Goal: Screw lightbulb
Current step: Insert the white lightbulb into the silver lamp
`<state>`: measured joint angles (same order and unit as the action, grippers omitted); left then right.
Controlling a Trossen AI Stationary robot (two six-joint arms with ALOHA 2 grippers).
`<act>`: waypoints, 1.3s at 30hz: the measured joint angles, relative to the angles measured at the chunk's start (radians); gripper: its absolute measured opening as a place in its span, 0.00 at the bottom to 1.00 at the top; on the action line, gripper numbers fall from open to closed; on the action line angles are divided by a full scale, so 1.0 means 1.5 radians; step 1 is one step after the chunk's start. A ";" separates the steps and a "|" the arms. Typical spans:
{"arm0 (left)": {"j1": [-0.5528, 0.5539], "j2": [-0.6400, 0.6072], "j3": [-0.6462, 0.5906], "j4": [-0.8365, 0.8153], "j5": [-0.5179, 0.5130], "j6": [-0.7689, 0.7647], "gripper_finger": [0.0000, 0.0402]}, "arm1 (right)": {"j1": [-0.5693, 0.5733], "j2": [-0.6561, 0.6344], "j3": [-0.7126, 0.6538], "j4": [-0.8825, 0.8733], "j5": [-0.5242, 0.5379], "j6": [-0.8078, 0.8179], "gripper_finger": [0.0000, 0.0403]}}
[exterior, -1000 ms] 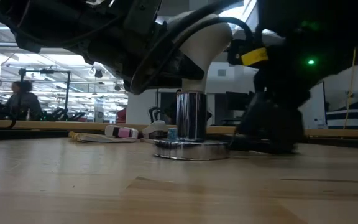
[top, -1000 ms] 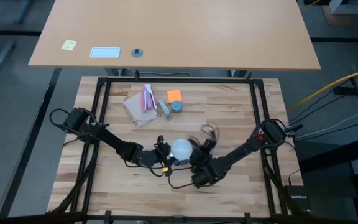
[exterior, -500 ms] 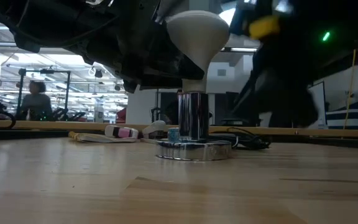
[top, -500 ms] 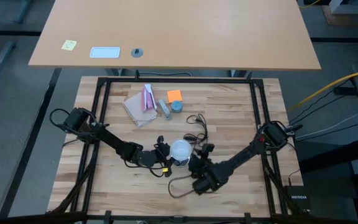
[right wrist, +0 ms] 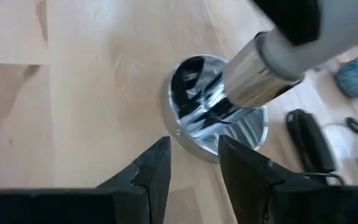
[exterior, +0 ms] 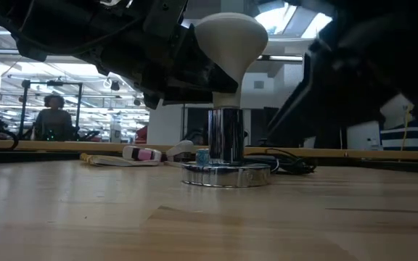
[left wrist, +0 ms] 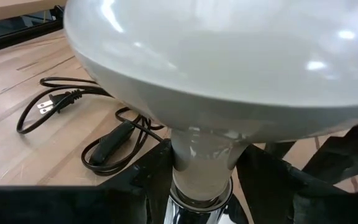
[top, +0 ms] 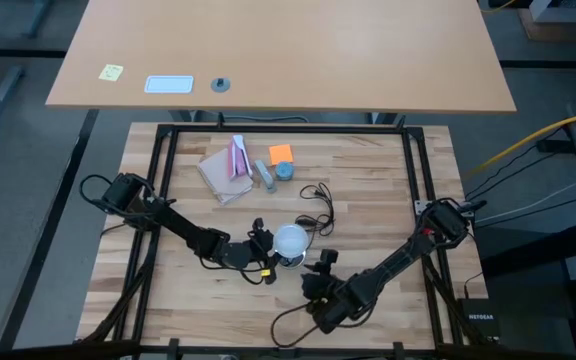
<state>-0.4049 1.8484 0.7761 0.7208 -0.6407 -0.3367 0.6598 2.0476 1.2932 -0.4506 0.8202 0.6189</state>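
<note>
Left fingers (left wrist: 154,180) grip upright lightbulb (exterior: 227,43), base down.

Overhead, table-level, two wrist close-ups

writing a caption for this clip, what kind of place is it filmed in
Probably a robotics lab or workshop in a large open industrial hall. Two robot arms work at a butcher-block table inside a black metal frame, and the low view shows ceiling lights, equipment racks and a person at a far bench.
</note>
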 joint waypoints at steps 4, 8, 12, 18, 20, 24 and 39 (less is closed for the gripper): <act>0.000 0.000 0.000 -0.001 0.000 0.000 0.40 | -0.014 0.000 -0.034 0.036 -0.005 0.000 0.34; 0.000 0.000 0.000 0.000 0.000 0.000 0.40 | -0.033 0.001 -0.061 0.039 -0.015 0.000 0.34; 0.000 0.000 0.000 0.000 -0.002 0.000 0.40 | -0.055 0.001 -0.079 0.041 -0.016 0.000 0.34; 0.000 0.000 0.000 0.000 -0.004 0.000 0.40 | -0.083 0.001 -0.100 0.049 -0.008 0.000 0.34; 0.000 0.000 0.000 0.000 -0.004 0.000 0.40 | -0.088 0.001 -0.108 0.059 0.010 0.000 0.34; 0.000 0.000 0.000 0.000 -0.003 0.000 0.40 | -0.100 0.001 -0.114 0.071 0.047 0.000 0.34; 0.000 0.000 0.000 0.000 -0.001 -0.003 0.40 | -0.086 -0.012 -0.114 0.062 -0.028 -0.065 0.34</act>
<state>-0.4052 1.8481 0.7761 0.7215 -0.6419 -0.3408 0.5304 2.0300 1.1225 -0.3575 0.7774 0.5214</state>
